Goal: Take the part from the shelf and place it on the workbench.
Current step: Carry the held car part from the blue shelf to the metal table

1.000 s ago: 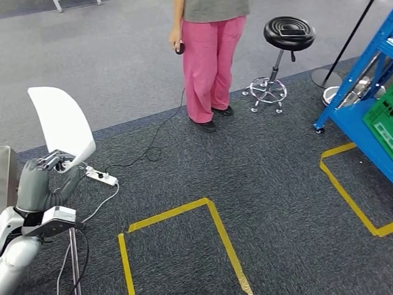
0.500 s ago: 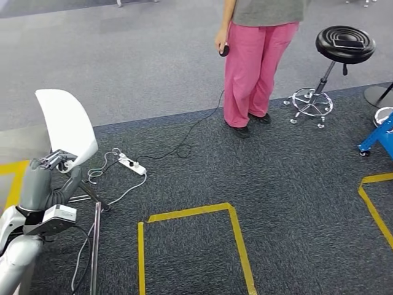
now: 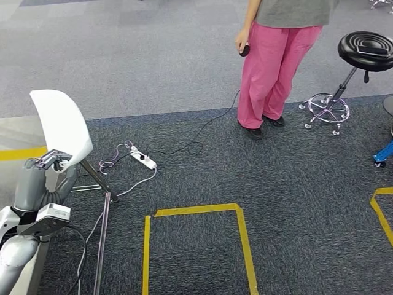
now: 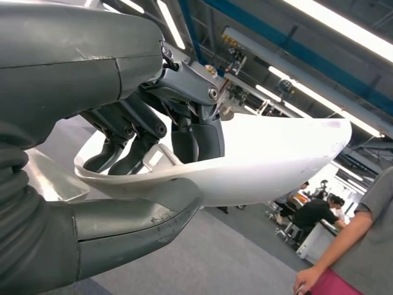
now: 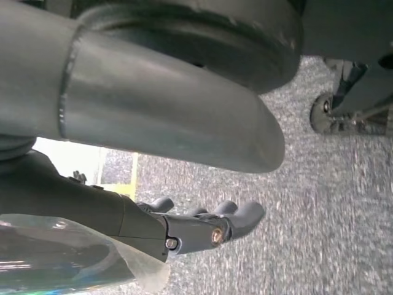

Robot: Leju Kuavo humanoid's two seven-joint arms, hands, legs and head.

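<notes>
The camera has swung left, so the blue shelf is almost gone from the head view. The left hand stays clamped on the white part, held upright. The right hand hangs empty, fingers apart, above the carpet.

The person at the upper right of the head view is cut off by the top edge above the waist, and the small dark object in the hand is too small to tell. The stool is cut by the right edge. In the left wrist view, the left hand hides the near end of the white part. The people in the lower right background are blurred.
</notes>
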